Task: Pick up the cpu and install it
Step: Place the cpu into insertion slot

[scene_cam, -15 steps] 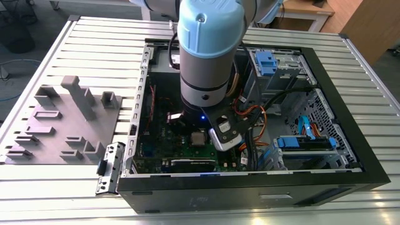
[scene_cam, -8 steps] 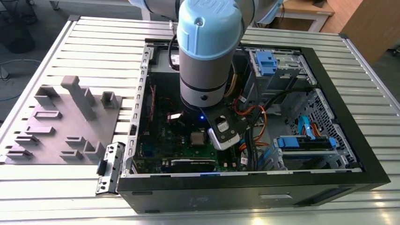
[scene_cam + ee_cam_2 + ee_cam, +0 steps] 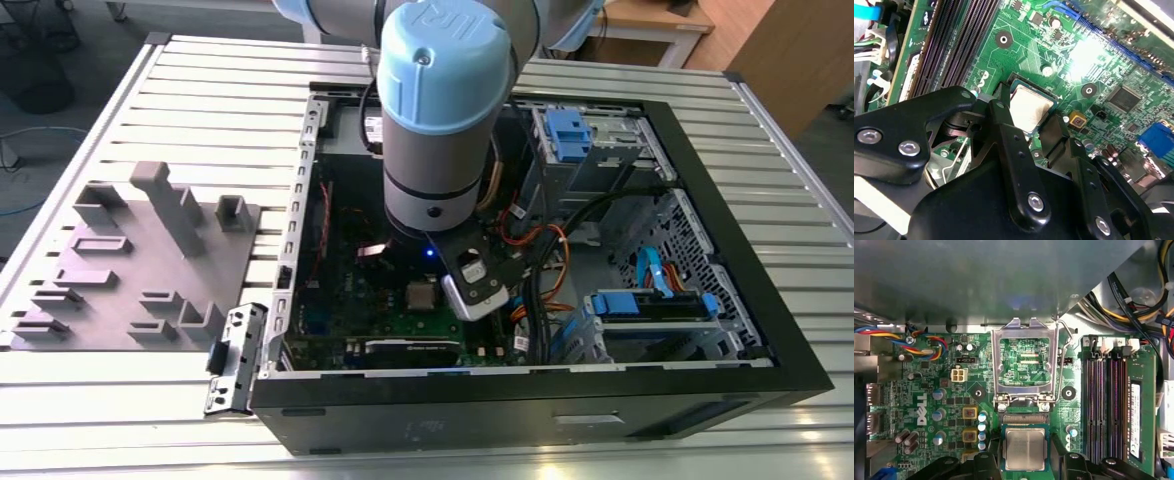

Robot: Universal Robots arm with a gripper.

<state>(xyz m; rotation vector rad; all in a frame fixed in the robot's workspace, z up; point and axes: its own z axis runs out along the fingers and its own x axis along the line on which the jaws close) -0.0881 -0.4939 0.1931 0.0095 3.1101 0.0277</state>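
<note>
The cpu (image 3: 1025, 449), a small square chip with a silvery-grey top, is held flat a little above the socket on the green motherboard (image 3: 949, 390). My gripper (image 3: 1025, 462) stands over it, and its black fingers (image 3: 986, 462) hug two opposite edges of the chip. In the second wrist view the cpu (image 3: 1029, 111) is held above the socket's dark rim with the gripper (image 3: 1026, 117) closed against its sides. The shiny metal socket frame (image 3: 1026, 330) is flipped up and open beside it. In the exterior view the arm (image 3: 434, 130) reaches down into the open computer case (image 3: 534, 385).
Dark memory slots (image 3: 1106, 400) run beside the socket, and bundles of coloured cables (image 3: 914, 340) lie near the case wall. A grey plastic tray with upright blocks (image 3: 134, 260) rests on the slatted table at the exterior view's left. Blue drive brackets (image 3: 654, 305) sit inside the case.
</note>
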